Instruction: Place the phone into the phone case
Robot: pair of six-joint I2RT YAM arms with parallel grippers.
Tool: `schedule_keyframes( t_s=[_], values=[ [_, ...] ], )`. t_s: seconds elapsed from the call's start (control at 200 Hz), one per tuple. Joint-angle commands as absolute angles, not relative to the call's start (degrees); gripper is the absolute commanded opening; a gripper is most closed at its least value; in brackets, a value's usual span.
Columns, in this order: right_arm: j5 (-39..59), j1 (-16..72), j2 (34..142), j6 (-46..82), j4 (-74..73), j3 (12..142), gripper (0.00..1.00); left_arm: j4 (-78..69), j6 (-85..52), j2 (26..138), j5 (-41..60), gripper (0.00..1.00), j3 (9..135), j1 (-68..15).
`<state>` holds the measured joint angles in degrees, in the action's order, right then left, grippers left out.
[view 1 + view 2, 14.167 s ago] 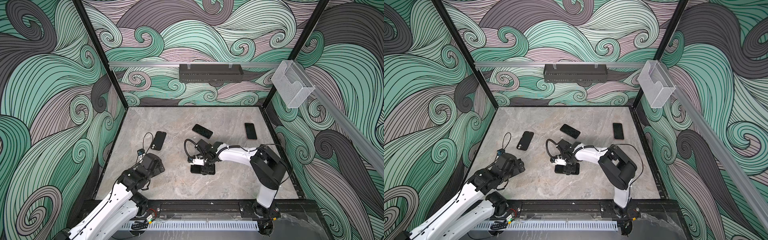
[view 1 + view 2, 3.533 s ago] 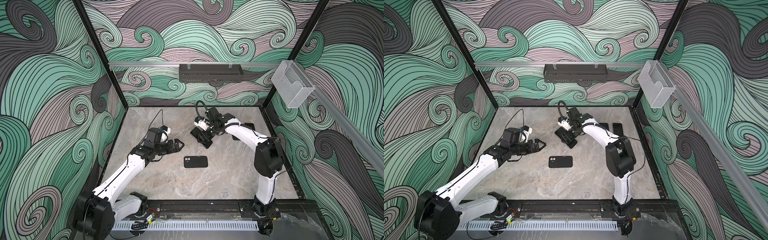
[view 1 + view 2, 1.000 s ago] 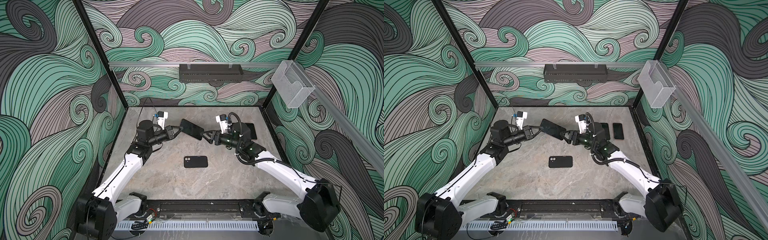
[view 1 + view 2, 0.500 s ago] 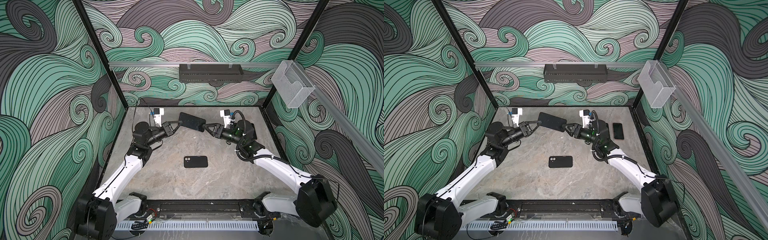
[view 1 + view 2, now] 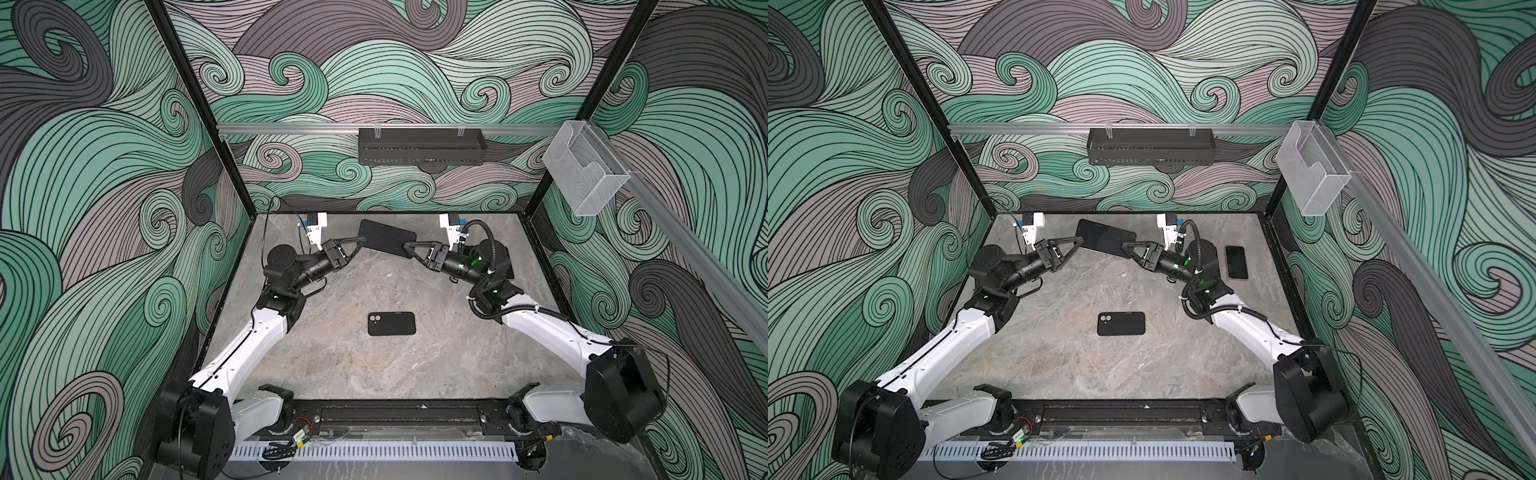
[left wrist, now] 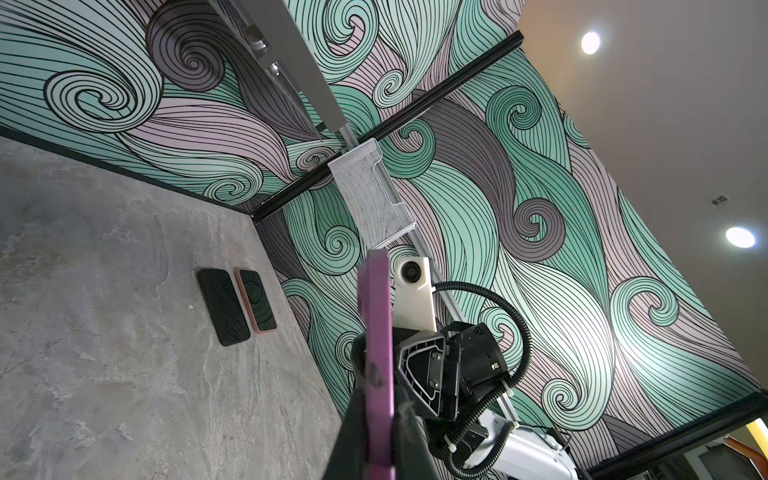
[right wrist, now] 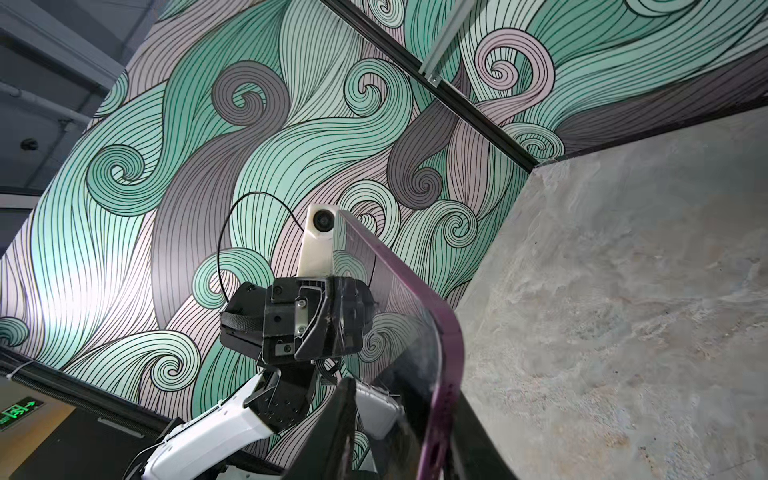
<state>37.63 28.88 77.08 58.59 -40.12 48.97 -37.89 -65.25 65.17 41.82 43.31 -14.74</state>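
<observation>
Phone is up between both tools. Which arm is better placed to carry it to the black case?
Left, probably: the left tool is shut on the phone, while the right tool shows a gap beside it in the right wrist view. The phone case lies midway between the arms.

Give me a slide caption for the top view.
Left gripper holds the phone aloft, right gripper at its other end; phone case lies on the table.

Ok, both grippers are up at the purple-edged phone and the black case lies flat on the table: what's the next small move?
Probably finish closing the right gripper on the purple-edged glossy phone. The left gripper pinches its other end in mid-air, while the right one straddles the edge without clearly clamping. Then it can go toward the black rectangular case.
</observation>
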Motion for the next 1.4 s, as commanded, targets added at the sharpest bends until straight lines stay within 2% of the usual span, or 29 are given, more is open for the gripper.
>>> schedule_keyframes(
  t_s=[0.0,0.15,0.23,0.4,0.535,0.645,0.841,0.941,1.051,1.201,1.396],
  values=[
    [39.5,28.7,77.4,61.5,-46.8,48.3,0.29,-44.4,-67.5,66.1,42.6,0.00,43.6,-14.2],
    [39.6,28.6,77.2,63.0,-49.7,47.7,0.25,-45.9,-69.1,67.1,42.6,0.00,43.6,-14.2],
    [39.7,28.6,76.8,63.6,-50.1,47.9,0.20,-46.1,-69.5,67.3,42.4,0.00,43.2,-14.2],
    [39.9,28.6,76.1,63.9,-50.8,48.1,0.18,-46.5,-70.5,67.7,42.5,0.00,42.7,-14.2],
    [40.1,28.5,75.7,64.2,-51.6,47.9,0.10,-46.6,-71.0,68.3,42.9,0.00,42.9,-14.2],
    [39.9,28.5,75.3,64.3,-51.6,47.8,0.05,-46.0,-70.8,68.8,43.6,0.13,43.1,-14.2],
    [39.0,28.2,73.7,63.0,-48.6,47.8,0.02,-39.2,-66.7,67.5,43.1,0.43,42.6,-14.2],
    [38.4,27.9,72.8,61.5,-45.2,47.9,0.00,-32.1,-62.6,65.6,42.6,0.60,42.7,-14.2],
    [37.2,27.1,71.6,58.5,-38.5,48.2,0.00,-20.3,-55.5,62.6,41.1,0.71,43.4,-14.2],
    [36.0,26.0,70.7,52.9,-26.0,49.6,0.00,-8.7,-48.5,59.0,39.7,0.81,43.2,-14.2],
    [36.8,25.1,70.2,44.9,-9.8,52.1,0.00,5.1,-40.0,58.3,38.3,0.83,43.4,-14.2]
  ],
)
